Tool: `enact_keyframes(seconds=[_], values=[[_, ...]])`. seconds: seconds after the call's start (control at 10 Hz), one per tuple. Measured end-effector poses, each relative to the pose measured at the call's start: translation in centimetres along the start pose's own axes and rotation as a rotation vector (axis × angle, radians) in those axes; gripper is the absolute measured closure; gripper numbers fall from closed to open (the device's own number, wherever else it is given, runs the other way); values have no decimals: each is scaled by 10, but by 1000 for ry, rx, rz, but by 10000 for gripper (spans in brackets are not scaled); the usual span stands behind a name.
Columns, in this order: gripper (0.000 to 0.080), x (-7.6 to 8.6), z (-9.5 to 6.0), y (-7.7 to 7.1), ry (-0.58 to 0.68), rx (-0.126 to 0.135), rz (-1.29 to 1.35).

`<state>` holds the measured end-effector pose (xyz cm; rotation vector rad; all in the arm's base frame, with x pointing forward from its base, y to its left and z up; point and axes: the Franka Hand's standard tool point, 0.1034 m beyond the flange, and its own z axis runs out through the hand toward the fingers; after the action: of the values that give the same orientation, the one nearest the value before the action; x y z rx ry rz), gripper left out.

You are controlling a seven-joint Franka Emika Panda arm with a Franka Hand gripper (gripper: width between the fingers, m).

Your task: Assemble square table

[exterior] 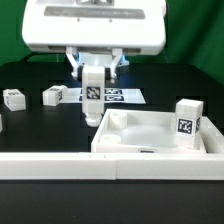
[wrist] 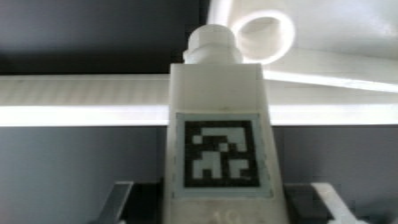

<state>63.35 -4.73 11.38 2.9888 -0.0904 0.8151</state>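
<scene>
My gripper (exterior: pixel 92 78) is shut on a short white tagged leg (exterior: pixel 92 100) and holds it upright, screw end down, just over the near-left corner of the square table top (exterior: pixel 150 140). In the wrist view the leg (wrist: pixel 219 130) fills the middle between my dark fingers (wrist: pixel 128 205). Its threaded tip (wrist: pixel 214 42) is beside a round corner socket (wrist: pixel 267 40), apart from it. Another leg (exterior: pixel 187 122) stands upright at the top's right corner. Two loose legs (exterior: pixel 13 98) (exterior: pixel 53 95) lie on the black table at the exterior view's left.
The marker board (exterior: pixel 118 96) lies flat behind the held leg. A long white straight rail (exterior: pixel 60 165) runs along the front of the table top. The robot's white base (exterior: pixel 95 25) stands at the back.
</scene>
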Motion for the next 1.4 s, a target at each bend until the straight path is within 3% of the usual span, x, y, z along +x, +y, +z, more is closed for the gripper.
enact_keyframes(seconds=[0.1, 0.4, 1.1, 1.4], values=[[509, 2, 11, -8, 2, 1, 25], [509, -2, 18, -26, -4, 14, 55], [509, -9, 24, -23, -1, 0, 60], [509, -7, 28, -23, 63, -36, 61]])
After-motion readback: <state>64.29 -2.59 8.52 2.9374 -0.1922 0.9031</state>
